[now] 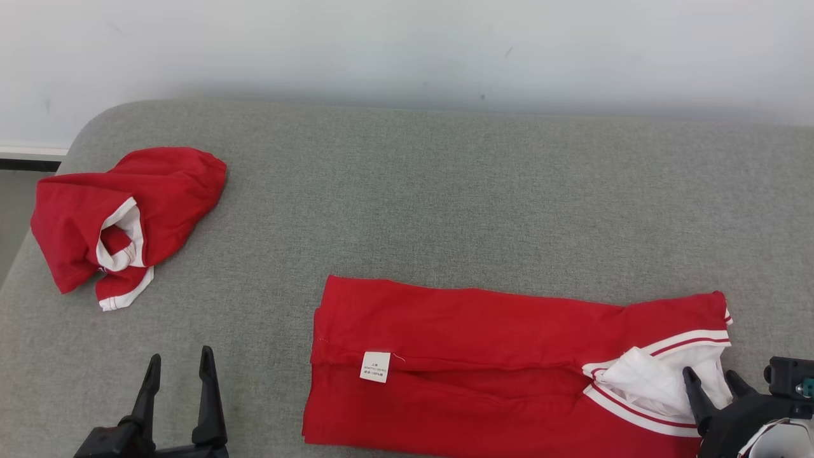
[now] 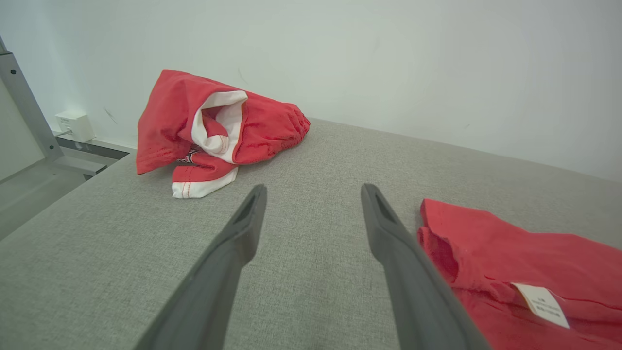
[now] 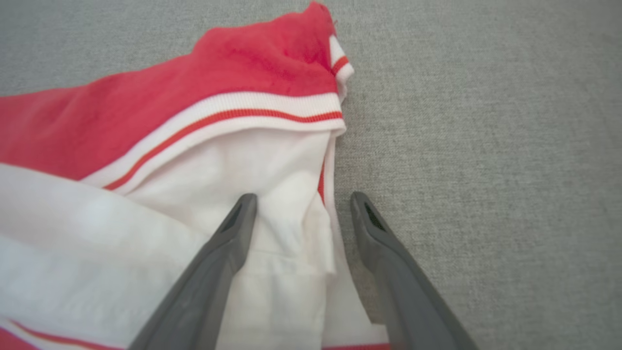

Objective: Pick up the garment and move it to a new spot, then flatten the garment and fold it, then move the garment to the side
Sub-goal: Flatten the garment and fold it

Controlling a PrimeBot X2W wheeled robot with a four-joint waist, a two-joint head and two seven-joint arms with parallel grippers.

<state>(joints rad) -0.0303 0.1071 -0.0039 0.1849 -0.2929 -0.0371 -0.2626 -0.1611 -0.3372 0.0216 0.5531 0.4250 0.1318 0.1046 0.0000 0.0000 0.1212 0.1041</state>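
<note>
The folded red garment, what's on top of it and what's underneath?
A small white label lies on the folded red garment, and white fabric spills out at its right end. It rests on the grey cushion; whatever lies beneath its layers is covered.

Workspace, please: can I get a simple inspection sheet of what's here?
Surface: grey fabric pad.
Job's things: red garment lying flat, folded lengthwise, white label up, white-trimmed end at right.
Clutter: second red garment, crumpled, far left.
End effectors: left end effector open over bare fabric; right end effector open at the garment's white end.
Cables: nothing seen.
Surroundings: white wall; small white box low on it.
</note>
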